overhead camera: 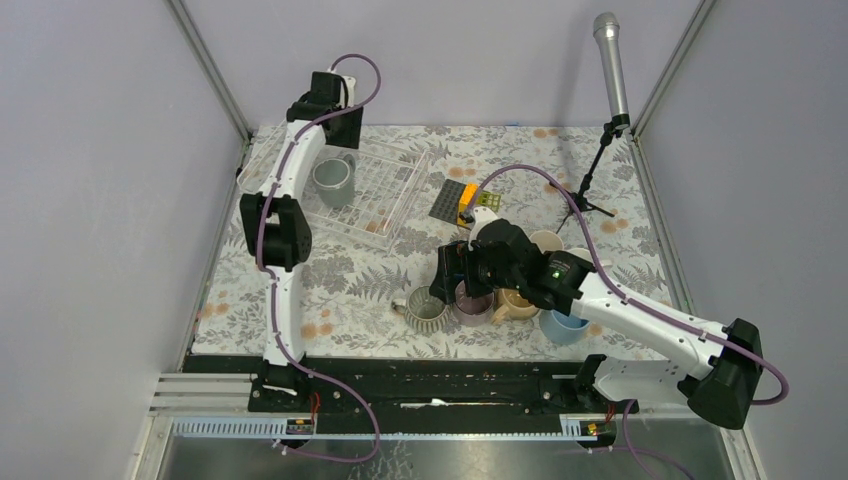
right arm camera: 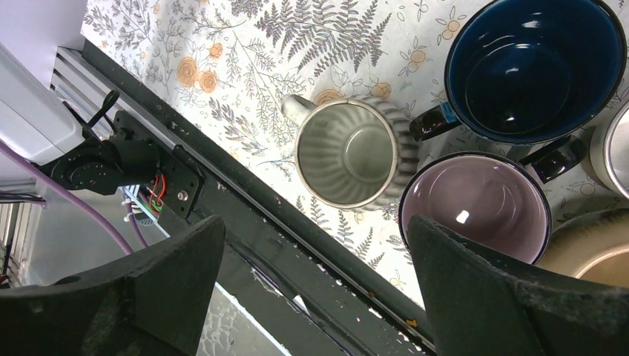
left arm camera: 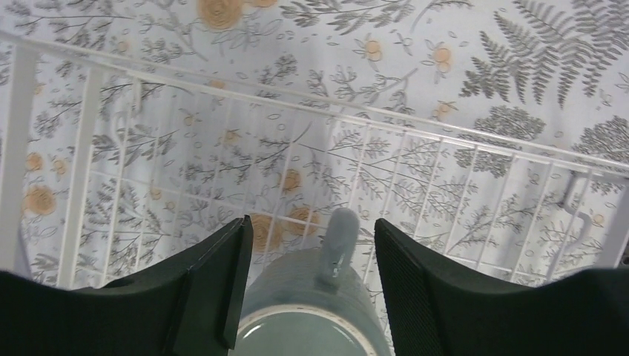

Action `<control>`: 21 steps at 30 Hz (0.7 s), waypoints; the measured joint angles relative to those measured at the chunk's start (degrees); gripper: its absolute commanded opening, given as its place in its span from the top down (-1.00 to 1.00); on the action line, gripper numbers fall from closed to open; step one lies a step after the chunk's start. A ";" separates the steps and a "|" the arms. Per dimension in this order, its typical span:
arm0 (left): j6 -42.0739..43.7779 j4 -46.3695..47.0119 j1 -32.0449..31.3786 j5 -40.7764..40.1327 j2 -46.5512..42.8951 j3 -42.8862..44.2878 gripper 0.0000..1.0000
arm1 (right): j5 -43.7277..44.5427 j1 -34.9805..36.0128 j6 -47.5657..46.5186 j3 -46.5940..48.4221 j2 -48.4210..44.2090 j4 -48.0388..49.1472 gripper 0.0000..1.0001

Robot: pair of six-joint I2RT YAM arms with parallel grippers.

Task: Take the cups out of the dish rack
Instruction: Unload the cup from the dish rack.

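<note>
**Step in hand: pick-up of the grey mug from the dish rack**

1 cup is visible in the rack: the grey mug [overhead camera: 333,180]. It stands upright, mouth up, near the middle of the dish rack [overhead camera: 385,215], which lies on the far left part of the table [overhead camera: 350,290]. We see no other cup between the wire bars.

The left gripper [left arm camera: 311,230] is over this mug with its jaws spread. In the left wrist view, 1 finger lies on each side of the mug body, and the mug handle [left arm camera: 339,241] points away between them. We cannot confirm contact between the fingers and the mug wall. We judge this as the approach just before the grasp.

The next move calls for:
1. Lower the jaws squarely over the mug body, clear of the handle.
2. Close on the wall, then lift straight up so that the base clears the bars.
3. Carry the mug to the table outside the rack.

The unloaded cups stand packed together on the near right part of the table: the ribbed mug [right arm camera: 348,148], the mauve mug [right arm camera: 475,208], the navy mug [right arm camera: 534,67], the tan mug [overhead camera: 515,303] and the light blue mug [overhead camera: 563,325]. The right gripper [right arm camera: 315,230] hangs above the group, released and empty.

The dark studded plate [overhead camera: 450,200] with the yellow block [overhead camera: 467,205] lies between rack and group.
</note>
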 measured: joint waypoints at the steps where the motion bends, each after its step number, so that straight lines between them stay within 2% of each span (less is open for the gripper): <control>1: 0.07 0.02 -0.15 0.66 0.04 0.00 -0.28 | 0.00 0.00 0.00 0.07 0.11 -0.04 -0.99; 12: 1.22 1.66 -0.90 1.03 0.24 -3.91 -0.21 | 1.25 0.00 0.00 0.07 0.48 -0.44 -0.99; 21: 1.90 2.45 -0.90 0.85 0.28 -5.29 0.00 | 1.29 0.00 0.00 0.07 0.48 -0.48 -0.99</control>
